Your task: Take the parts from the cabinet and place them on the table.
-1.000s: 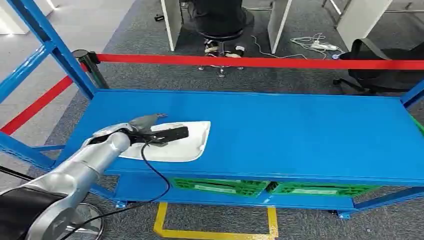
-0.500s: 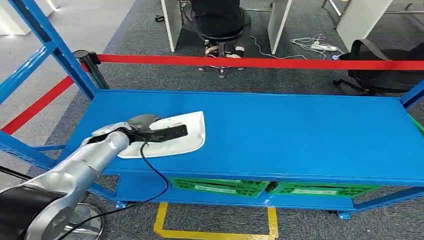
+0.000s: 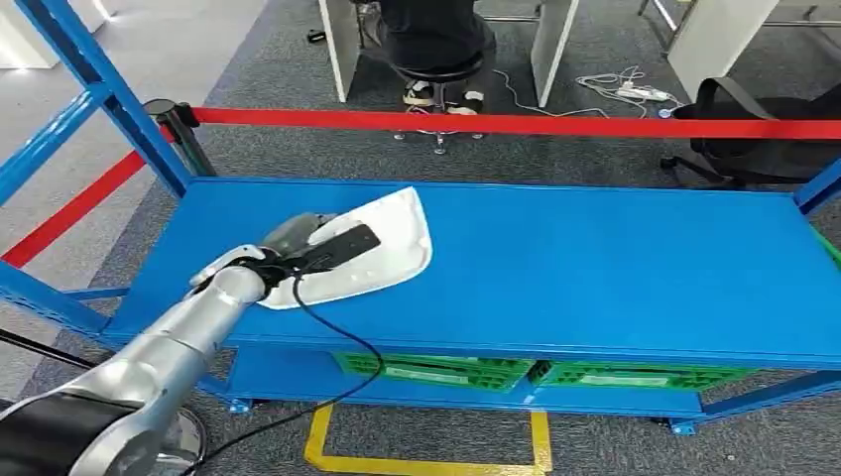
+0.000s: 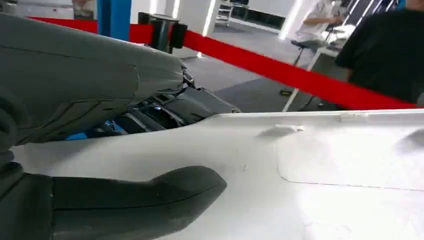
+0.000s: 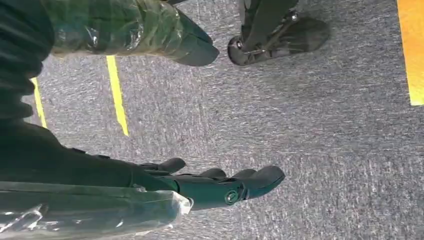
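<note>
A flat white plastic part [image 3: 382, 248] is tilted up off the blue shelf [image 3: 595, 268] of the cabinet, at its left side. My left hand [image 3: 312, 248] grips the part's near left edge, dark thumb lying across its top and fingers beneath. In the left wrist view the white part [image 4: 325, 175] spreads out past the thumb [image 4: 130, 200] pressed on it. My right hand [image 5: 220, 187] hangs over the grey carpet, fingers stretched out and holding nothing.
A red barrier tape [image 3: 516, 124] on a black post [image 3: 179, 134] runs behind the cabinet. Blue uprights [image 3: 99, 94] frame the left side. Green crates [image 3: 536, 372] sit on the lower shelf. A person on a stool [image 3: 436, 50] and a black chair [image 3: 764, 134] are beyond.
My left hand has lifted the white part off the shelf and swung it up and away; its far end now stands higher and further right than before.
</note>
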Robot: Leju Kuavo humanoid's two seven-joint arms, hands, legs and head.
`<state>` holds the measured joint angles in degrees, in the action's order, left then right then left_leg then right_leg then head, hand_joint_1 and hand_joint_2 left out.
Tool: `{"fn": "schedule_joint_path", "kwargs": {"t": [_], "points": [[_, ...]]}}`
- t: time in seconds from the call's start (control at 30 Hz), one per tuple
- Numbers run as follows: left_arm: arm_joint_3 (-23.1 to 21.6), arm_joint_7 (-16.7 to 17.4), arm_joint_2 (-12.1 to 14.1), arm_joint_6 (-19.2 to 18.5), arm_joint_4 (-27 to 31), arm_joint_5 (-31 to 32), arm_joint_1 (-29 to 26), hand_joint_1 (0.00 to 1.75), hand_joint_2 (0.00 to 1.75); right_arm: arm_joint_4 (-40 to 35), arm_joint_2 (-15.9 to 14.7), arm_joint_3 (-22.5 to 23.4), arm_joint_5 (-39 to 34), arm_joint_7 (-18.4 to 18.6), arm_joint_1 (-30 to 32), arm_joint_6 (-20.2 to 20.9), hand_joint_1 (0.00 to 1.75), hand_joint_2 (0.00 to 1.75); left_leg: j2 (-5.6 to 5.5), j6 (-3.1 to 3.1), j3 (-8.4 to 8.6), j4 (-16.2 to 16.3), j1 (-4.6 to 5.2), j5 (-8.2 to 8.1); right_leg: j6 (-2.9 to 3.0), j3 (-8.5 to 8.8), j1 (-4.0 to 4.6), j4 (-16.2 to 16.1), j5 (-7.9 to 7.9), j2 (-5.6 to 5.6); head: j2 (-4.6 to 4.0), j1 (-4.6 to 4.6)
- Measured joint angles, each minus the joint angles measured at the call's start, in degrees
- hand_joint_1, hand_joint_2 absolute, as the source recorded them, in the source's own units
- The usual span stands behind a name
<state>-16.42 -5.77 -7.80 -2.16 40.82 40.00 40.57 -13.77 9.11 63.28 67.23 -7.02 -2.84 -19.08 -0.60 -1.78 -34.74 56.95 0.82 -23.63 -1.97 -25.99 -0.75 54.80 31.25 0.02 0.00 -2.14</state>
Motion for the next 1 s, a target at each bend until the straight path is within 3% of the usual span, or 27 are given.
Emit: {"fn": "schedule_joint_path", "kwargs": {"t": [0.23, 0.47, 0.67, 0.97, 1.0], "points": [[1.34, -1.89, -0.66, 0.35, 4.71, -3.61, -2.60, 1.75, 1.75, 0.00, 0.02, 0.04, 0.50, -0.02, 0.03, -0.07, 0.00, 1.75, 0.00, 0.00, 0.01, 0.00, -0.01, 0.00, 0.00, -0.01, 0.01, 0.00, 0.00, 0.00, 0.00, 0.02], [1.47, -3.76, -1.82, 0.81, 18.84, -12.89, -8.81, 1.75, 1.75, 0.00, 0.33, 0.50, 0.70, -0.13, 0.02, -0.70, 0.00, 1.75, 0.00, -0.01, -0.03, 0.00, 0.00, -0.02, 0.00, -0.04, 0.00, 0.00, 0.01, 0.00, 0.00, 0.00], [0.64, -5.84, -1.95, 2.05, 29.92, -16.35, -12.56, 1.75, 1.75, 0.00, 0.59, 0.98, 0.79, -0.39, 0.02, -0.70, 0.00, 1.75, 0.00, -0.01, -0.02, 0.00, 0.00, -0.02, 0.00, -0.29, 0.01, -0.01, 0.01, -0.03, 0.00, 0.02], [-0.94, -8.59, -1.75, 2.40, 40.07, -18.41, -15.53, 1.69, 1.75, 0.00, 0.68, 1.46, 1.14, -0.66, -0.04, -0.68, 0.00, 1.75, 0.00, -0.01, -0.02, -0.01, 0.00, -0.03, 0.01, -0.59, 0.00, -0.01, 0.02, -0.03, 0.00, 0.00], [-1.22, -8.87, -1.68, 2.60, 41.02, -18.38, -15.70, 1.75, 1.75, 0.00, 0.70, 1.57, 1.18, -0.79, -0.06, -0.68, 0.00, 1.75, 0.00, -0.01, -0.03, -0.01, 0.00, -0.03, 0.01, -0.45, 0.00, -0.01, 0.02, -0.03, 0.00, 0.02]]}}
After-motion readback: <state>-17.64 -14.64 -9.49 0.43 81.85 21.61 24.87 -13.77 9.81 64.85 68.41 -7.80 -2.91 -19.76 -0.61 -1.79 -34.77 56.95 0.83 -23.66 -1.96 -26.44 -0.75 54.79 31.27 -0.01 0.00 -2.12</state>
